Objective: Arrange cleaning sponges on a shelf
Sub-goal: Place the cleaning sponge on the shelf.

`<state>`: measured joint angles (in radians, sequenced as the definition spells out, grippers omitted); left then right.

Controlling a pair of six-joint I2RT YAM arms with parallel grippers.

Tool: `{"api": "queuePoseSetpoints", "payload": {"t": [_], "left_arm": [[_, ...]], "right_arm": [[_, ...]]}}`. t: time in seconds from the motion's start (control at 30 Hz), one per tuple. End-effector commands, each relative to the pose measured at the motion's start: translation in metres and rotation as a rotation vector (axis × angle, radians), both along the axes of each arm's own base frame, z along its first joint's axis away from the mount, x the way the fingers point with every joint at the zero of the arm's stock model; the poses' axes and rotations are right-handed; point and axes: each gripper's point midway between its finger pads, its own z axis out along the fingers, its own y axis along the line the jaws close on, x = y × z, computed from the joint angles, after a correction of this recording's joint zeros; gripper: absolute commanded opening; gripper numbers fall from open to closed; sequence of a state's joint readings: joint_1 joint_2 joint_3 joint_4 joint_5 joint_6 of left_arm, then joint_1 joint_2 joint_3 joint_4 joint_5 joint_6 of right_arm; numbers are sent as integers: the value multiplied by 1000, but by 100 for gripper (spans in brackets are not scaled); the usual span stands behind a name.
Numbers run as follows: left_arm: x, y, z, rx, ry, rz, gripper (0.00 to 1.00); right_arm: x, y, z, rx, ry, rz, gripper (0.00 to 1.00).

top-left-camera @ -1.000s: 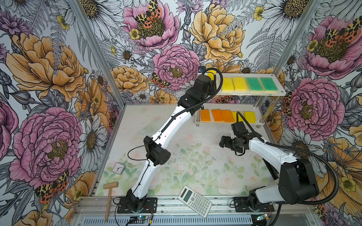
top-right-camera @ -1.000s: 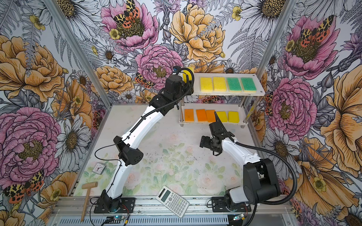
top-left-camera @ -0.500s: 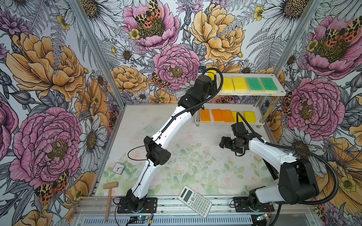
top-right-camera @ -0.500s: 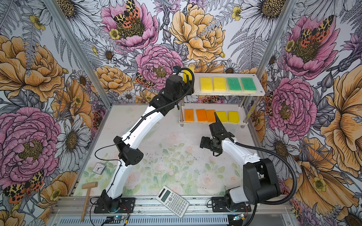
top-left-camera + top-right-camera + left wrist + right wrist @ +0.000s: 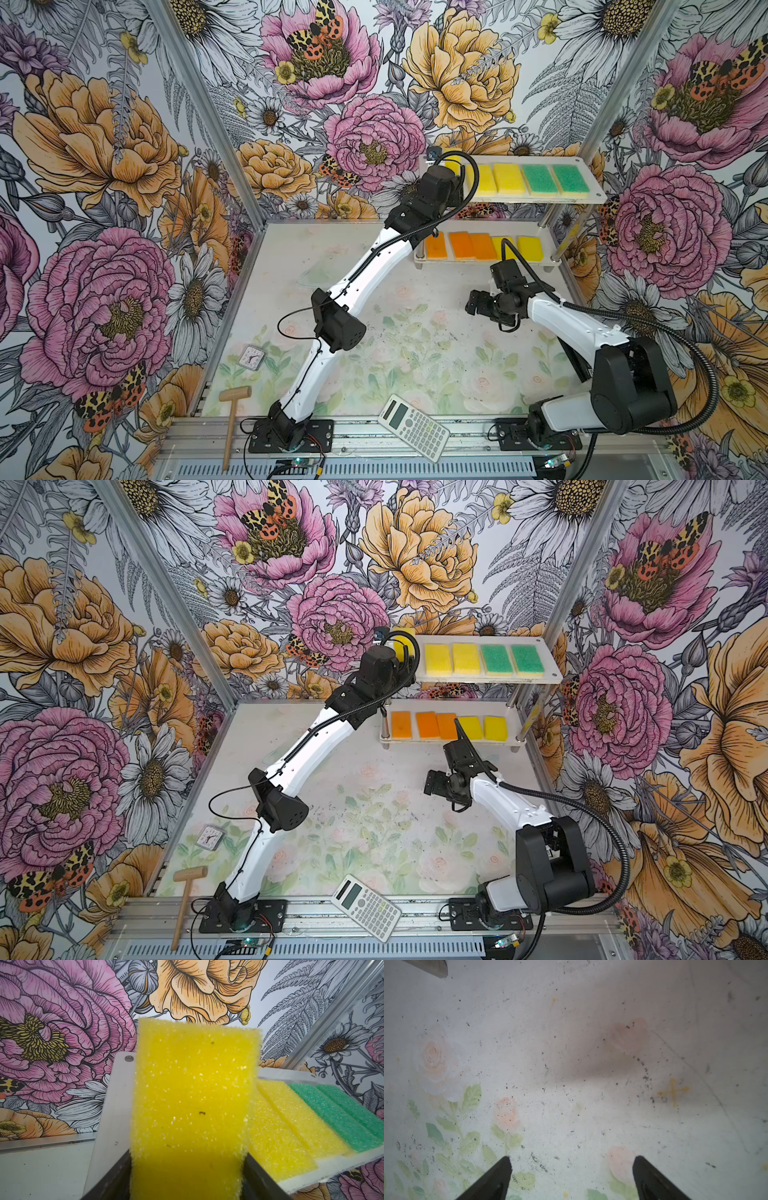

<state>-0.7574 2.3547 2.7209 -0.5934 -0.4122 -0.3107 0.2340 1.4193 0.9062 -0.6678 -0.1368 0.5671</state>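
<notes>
Left gripper [image 5: 187, 1169] is at the picture-left end of the shelf [image 5: 598, 192], on its top board [image 5: 116, 1105], upper right of centre in both top views. Its dark fingers [image 5: 112, 1182] press both long edges of a yellow sponge [image 5: 193, 1095] near its close end. I read that as a grip, though I cannot tell how firm. The sponge is tilted, far end raised above the board's rear edge. Its long axis runs front to back, parallel to the two yellow pads [image 5: 291, 1126] and two green pads [image 5: 336, 1118] just beside it toward frame right. The free slot lies directly beneath it, so I judge the move is a short drop and release. The right gripper [image 5: 572, 1159] is wide open and empty over the bare table [image 5: 571, 1064], low at mid-right in a top view [image 5: 478, 301] and well apart from that tier, so the left arm is nearer. In the top views the wrist body hides the fingers and leaves only a yellow sliver [image 5: 452, 160]. The wrist view gives the contact and the tilt. Only the top views show the lower board [image 5: 552, 259], with three orange pads [image 5: 461, 245] and two yellow.
</notes>
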Motion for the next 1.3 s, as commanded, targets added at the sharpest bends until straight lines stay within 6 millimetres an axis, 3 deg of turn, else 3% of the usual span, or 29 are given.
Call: {"api": "queuePoseSetpoints", "payload": {"t": [0.0,0.4,1.07,1.27], "left_arm": [[3,-2,-9,25,1,15,72],[4,-3,-9,15,-3,16,80],[4,-8,-14,-5,15,-1,79],[-3,-12,-7,-20,11,-20,79]], "right_arm": [[4,-2,9,3,-45,-8,94],[4,-1,9,5,-42,-6,94],[4,0,9,8,-41,-1,94],[4,0,9,9,-39,0,94]]}}
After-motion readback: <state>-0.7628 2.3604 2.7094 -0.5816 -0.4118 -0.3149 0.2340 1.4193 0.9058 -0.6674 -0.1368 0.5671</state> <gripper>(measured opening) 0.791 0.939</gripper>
